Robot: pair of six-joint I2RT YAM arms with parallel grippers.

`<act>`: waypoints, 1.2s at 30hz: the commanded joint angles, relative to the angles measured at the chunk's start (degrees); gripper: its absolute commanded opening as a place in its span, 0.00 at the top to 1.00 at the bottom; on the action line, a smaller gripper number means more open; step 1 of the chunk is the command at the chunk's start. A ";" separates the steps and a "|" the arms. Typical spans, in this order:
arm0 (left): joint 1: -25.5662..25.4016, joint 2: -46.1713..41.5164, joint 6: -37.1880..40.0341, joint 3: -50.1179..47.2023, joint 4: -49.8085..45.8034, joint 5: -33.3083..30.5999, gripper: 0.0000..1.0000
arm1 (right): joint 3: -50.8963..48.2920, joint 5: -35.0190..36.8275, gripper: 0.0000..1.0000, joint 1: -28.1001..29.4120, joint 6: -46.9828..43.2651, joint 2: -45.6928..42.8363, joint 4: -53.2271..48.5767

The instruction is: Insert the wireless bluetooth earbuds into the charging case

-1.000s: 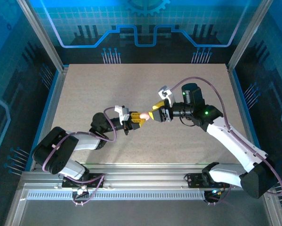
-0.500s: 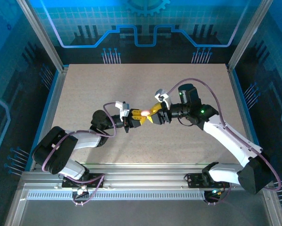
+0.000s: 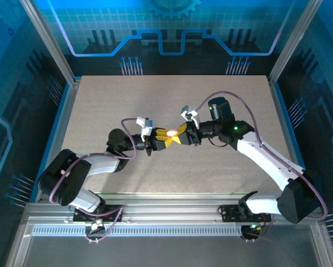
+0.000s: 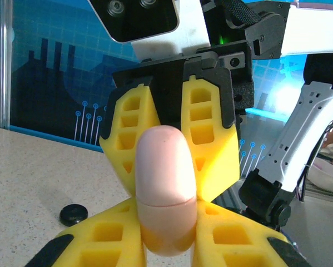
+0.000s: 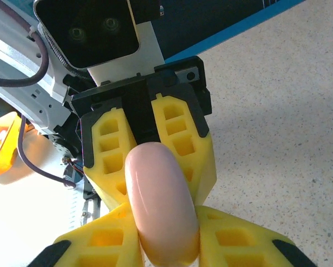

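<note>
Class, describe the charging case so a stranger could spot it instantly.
Above the middle of the table, the left gripper and right gripper meet. Pinched between their yellow fingers is the charging case: smooth, rounded, pale pink, unlike the flat black disc on the table.

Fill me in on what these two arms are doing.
Both arms hold one small rounded pale pink charging case in the air above the speckled table. The left gripper is clamped on one half, and the right gripper pinches the other half from the opposite side. The case's seam looks closed. A small black round disc lies on the table, apart from them.
</note>
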 commanded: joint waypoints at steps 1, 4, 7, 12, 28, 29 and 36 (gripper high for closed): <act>-0.24 -0.66 -0.40 1.85 0.72 0.37 0.80 | 2.25 -2.86 0.80 0.32 -0.49 0.29 0.41; -0.29 -0.62 -0.48 1.94 0.79 0.44 0.80 | 2.24 -2.21 0.68 0.21 -0.64 -0.44 0.45; -0.29 -0.61 -0.50 1.95 0.72 0.66 0.80 | 2.27 -1.84 0.64 0.03 -0.83 -1.18 0.76; -0.29 -0.52 -0.55 2.03 0.72 0.70 0.79 | 3.09 -2.22 0.64 -0.30 -1.22 -1.47 0.58; -0.35 -0.25 -0.60 2.16 0.73 1.23 0.79 | 4.55 -3.87 0.64 -1.55 -1.89 -1.56 -0.83; -0.38 -0.21 -0.65 2.20 0.76 1.23 0.79 | 4.61 -3.96 0.66 -1.53 -1.93 -1.36 -0.74; -0.46 -0.26 -1.09 2.64 0.75 1.61 0.79 | 5.86 -4.82 0.77 -1.55 -2.57 0.49 -1.80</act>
